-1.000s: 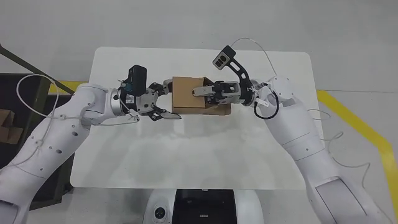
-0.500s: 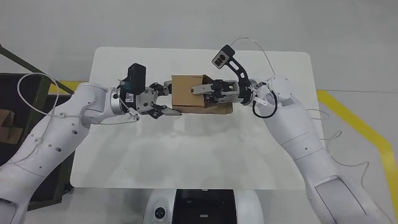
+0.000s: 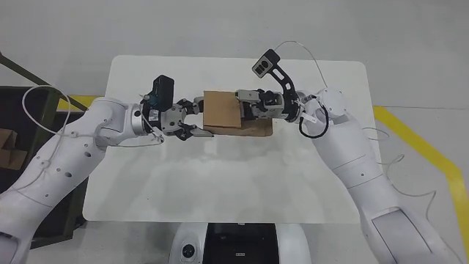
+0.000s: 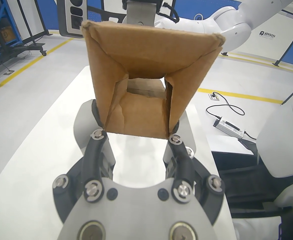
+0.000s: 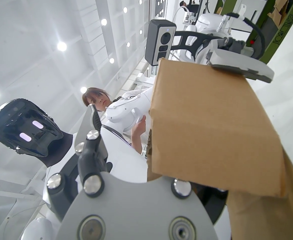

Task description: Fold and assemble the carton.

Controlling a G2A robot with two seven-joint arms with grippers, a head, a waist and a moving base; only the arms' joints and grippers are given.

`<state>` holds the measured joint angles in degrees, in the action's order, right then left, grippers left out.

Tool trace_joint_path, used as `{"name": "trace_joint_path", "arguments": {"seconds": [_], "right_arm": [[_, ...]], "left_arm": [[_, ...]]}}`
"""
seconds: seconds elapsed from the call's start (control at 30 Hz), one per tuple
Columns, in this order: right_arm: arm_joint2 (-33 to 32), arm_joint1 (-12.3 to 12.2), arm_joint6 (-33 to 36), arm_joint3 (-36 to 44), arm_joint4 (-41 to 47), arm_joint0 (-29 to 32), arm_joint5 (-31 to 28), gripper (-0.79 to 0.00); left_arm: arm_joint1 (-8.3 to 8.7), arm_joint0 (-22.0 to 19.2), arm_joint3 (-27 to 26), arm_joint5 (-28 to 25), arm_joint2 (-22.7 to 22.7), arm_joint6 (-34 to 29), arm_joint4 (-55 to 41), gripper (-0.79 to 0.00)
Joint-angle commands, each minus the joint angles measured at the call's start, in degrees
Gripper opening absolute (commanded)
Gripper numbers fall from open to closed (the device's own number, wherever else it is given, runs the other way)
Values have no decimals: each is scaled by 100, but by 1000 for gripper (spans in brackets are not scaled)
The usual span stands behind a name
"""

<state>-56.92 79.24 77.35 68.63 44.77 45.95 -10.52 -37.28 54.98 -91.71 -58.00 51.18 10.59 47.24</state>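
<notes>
The carton [image 3: 222, 110] is held on its side in the air above the middle of the bench [image 3: 220, 183], between the two arms and lengthwise along the line that joins them. The left end effector [image 3: 196, 119] is spread wide and brackets the open end that faces it. In the left wrist view its dark pads [image 4: 96, 111] sit right at the carton's two lower corners and press on the cardboard. The right end effector [image 3: 245, 105] is at the opposite end, and it also looks spread rather than clamped. One of its fingers [image 5: 92, 121] stands clear of the brown wall, and the other is hidden behind the cardboard. Through the open mouth, the far flaps appear turned inward with a rectangular gap between them, so the step in hand is probably closing that far end while the body is kept square. To do it well, the left end effector should act as a backstop, closing only enough to hold the lower corners without bowing the side walls. The right end effector should push the flaps along the carton's long axis, towards the left one, so the carton cannot slide or twist in mid-air. Pressure belongs near the creases, since the panel centres would likely buckle. The walls should also stay parallel, because a skewed tube would leave the flaps misaligned.
</notes>
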Motion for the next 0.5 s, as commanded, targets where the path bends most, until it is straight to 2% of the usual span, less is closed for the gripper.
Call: {"name": "trace_joint_path", "arguments": {"seconds": [0.0, 0.1, 0.47], "right_arm": [[50, 13, -5, -5, -18, -9, 6, -191], [140, 40, -19, -24, -21, -32, 13, -185], [315, 115, -30, -148, -49, -161, -48, -148]], "left_arm": [[4, -24, 5, 0, -31, -46, -59, -363], [11, -54, 13, 0, -65, -104, -131, -345], [20, -102, -35, 0, -129, -249, -259, -379]]}}
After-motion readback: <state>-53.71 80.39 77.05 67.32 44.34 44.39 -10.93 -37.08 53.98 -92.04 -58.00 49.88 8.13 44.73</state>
